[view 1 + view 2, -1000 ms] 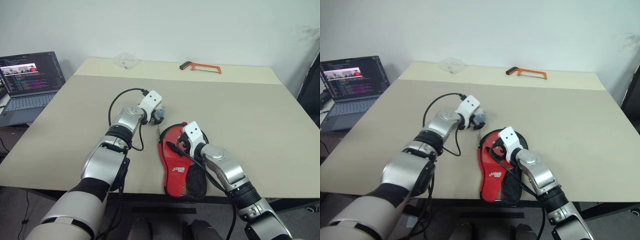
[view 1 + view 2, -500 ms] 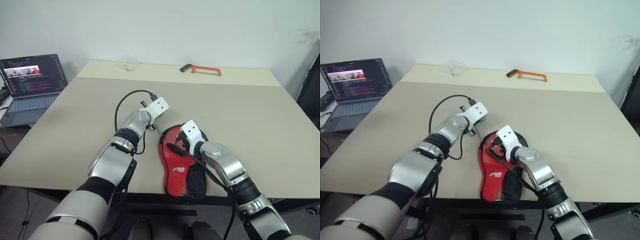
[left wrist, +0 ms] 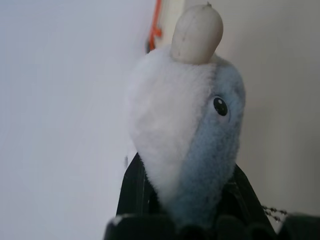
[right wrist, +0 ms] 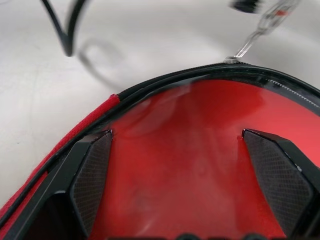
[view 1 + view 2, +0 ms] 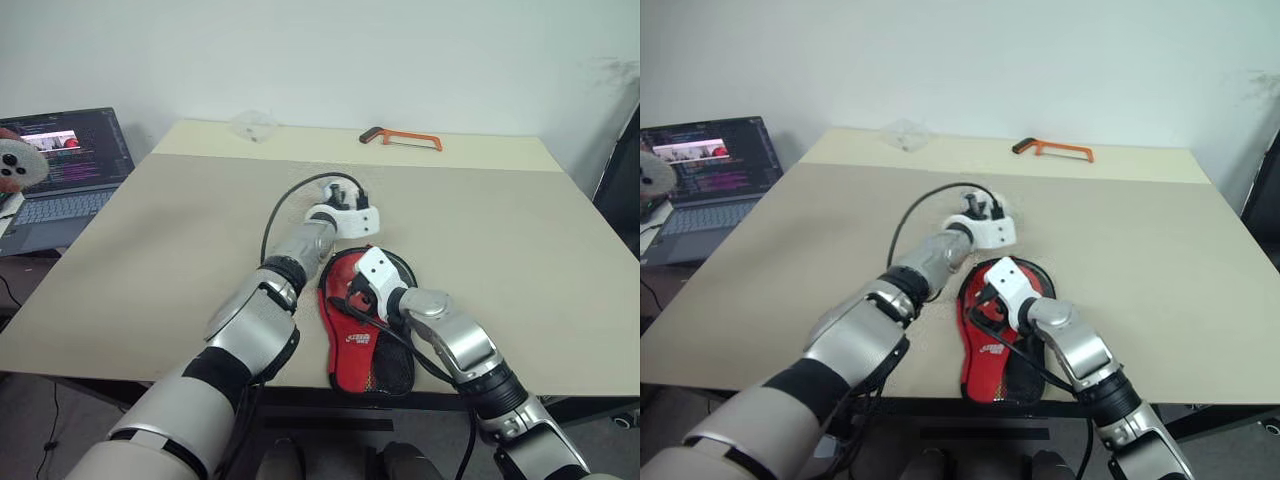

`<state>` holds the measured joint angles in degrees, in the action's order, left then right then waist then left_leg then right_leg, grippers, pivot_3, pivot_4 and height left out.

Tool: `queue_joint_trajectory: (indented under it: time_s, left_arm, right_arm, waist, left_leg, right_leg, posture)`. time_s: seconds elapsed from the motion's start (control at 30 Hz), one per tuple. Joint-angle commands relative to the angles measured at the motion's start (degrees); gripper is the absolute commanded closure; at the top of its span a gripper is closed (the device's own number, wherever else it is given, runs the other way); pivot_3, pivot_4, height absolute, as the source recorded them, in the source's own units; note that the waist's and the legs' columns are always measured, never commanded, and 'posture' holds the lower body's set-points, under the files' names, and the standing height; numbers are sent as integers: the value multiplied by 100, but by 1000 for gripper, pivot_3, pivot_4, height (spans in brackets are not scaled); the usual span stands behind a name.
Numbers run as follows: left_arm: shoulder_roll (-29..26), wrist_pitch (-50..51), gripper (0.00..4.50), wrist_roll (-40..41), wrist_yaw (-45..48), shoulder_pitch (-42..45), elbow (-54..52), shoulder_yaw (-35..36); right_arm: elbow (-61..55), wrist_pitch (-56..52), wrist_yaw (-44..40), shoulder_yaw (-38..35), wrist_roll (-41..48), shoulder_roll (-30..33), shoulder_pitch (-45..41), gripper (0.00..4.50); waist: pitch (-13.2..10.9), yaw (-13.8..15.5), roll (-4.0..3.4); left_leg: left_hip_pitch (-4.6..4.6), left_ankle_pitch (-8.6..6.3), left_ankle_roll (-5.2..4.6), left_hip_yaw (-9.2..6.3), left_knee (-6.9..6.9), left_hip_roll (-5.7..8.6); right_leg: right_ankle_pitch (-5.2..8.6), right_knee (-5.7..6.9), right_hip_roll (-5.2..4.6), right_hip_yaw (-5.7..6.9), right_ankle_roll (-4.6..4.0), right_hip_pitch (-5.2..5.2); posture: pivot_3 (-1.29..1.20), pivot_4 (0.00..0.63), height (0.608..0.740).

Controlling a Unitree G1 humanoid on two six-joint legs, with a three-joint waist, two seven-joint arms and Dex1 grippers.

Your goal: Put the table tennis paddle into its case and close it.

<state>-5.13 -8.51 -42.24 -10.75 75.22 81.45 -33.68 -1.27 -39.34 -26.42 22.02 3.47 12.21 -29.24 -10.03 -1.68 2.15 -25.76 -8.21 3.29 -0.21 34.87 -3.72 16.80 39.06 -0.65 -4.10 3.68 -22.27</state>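
Observation:
The case (image 5: 350,345) lies flat near the table's front edge, red side with white logo and black mesh up. The table tennis paddle is hidden. My right gripper (image 4: 176,134) hovers open just over the case's round end, its pads (image 4: 92,170) wide apart above the red surface. A thin metal chain (image 4: 260,27) runs off the zip at the case's rim. My left gripper (image 3: 187,175) points level just beyond that round end and is shut on a small grey and white plush charm (image 3: 185,115) with a black eye.
An open laptop (image 5: 60,165) sits beside the table at the left, with a round grey fuzzy thing (image 5: 15,165) at the picture's edge in front of it. An orange hacksaw (image 5: 400,136) and a clear plastic item (image 5: 252,123) lie at the table's far edge.
My left gripper closed on the plush charm, rolled over and swung right and slightly up, beyond the case's round end. The grey fuzzy thing appeared at the left edge. My right gripper stayed put.

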Motion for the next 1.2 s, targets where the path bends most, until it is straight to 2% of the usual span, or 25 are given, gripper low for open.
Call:
queue_joint_trajectory:
  time_s: [0.03,0.37,0.63,0.8,0.97,1.03,1.2]
  left_arm:
    - [86,-435,4070,-164,-867,413,-199,-44]
    - [525,-1493,4070,-726,-1297,289,-197,-562]
    - [842,-2175,4070,-865,-1110,102,-201,-743]
    - [817,-1889,4070,-700,-748,39,-166,-570]
    - [829,-732,4070,-318,527,-43,-87,-159]
    - [781,-710,4070,-99,856,-81,-120,53]
    - [663,-833,2278,285,1680,-125,-183,432]
  right_arm:
    - [173,-521,-130,373,-180,172,375,0]
    - [-24,-675,-60,385,-227,103,469,0]
    - [40,-632,-33,411,-246,50,452,0]
    - [142,-553,-46,435,-264,31,424,0]
    - [262,-462,-78,452,-280,13,374,0]
    - [339,-411,-96,466,-297,-4,341,0]
    - [487,-303,-152,465,-321,-21,257,0]
  waist:
    - [0,1,0]
    - [0,12,0]
    - [6,12,-10]
    - [9,11,-14]
    - [15,-4,-20]
    - [18,-11,-24]
    - [19,-35,-26]
  left_leg:
    - [-1,0,0,1,0,0]
    - [-2,0,1,3,0,3]
    - [-3,-1,2,8,-3,5]
    - [-2,-1,2,9,-2,5]
    - [1,-1,1,10,-1,5]
    - [3,0,1,10,-1,5]
    - [4,0,1,8,-2,2]
  right_leg:
    - [0,-1,0,0,0,-2]
    - [1,-4,-4,0,1,-1]
    - [2,-7,-8,-1,1,0]
    - [2,-7,-9,-1,1,0]
    - [2,-5,-8,0,1,0]
    - [1,-4,-8,0,1,1]
    - [1,-2,-6,-1,0,0]
  posture:
    - [0,150,740]
    - [0,150,740]
    - [0,150,740]
    - [0,150,740]
    - [0,150,740]
    - [0,150,740]
    - [0,150,740]
